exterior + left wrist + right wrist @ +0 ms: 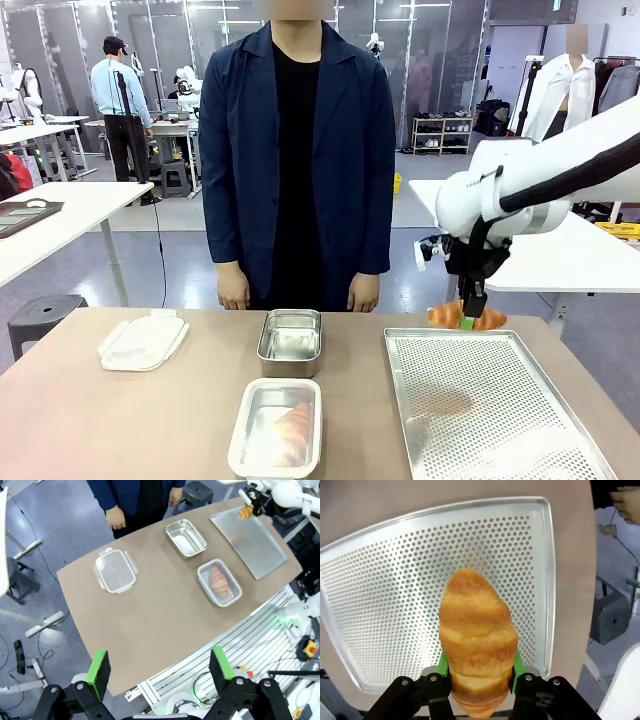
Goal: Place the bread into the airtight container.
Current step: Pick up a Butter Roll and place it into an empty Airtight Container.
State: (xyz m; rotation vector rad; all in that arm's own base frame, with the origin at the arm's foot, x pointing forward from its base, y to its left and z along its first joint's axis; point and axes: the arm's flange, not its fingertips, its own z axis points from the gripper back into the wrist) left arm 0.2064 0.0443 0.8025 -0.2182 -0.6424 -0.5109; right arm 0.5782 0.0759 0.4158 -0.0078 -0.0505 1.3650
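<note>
The right arm's fingers (516, 664) pinch a golden flaky croissant (476, 625) above the far edge of the perforated metal tray (500, 420), at the tabletop's right side. Too tight a squeeze may crush it, and too slack a one may drop it in transit. Lowered crosswise, it could catch the rim of the empty rectangular steel container (268, 345) mid-tabletop. The left arm's fingers (98, 666) stand wide, holding nothing.

You can read no text, label, brand, number or sign in any of these views; whatever print there may be in the room behind is too small or too blurred to make out.
</note>
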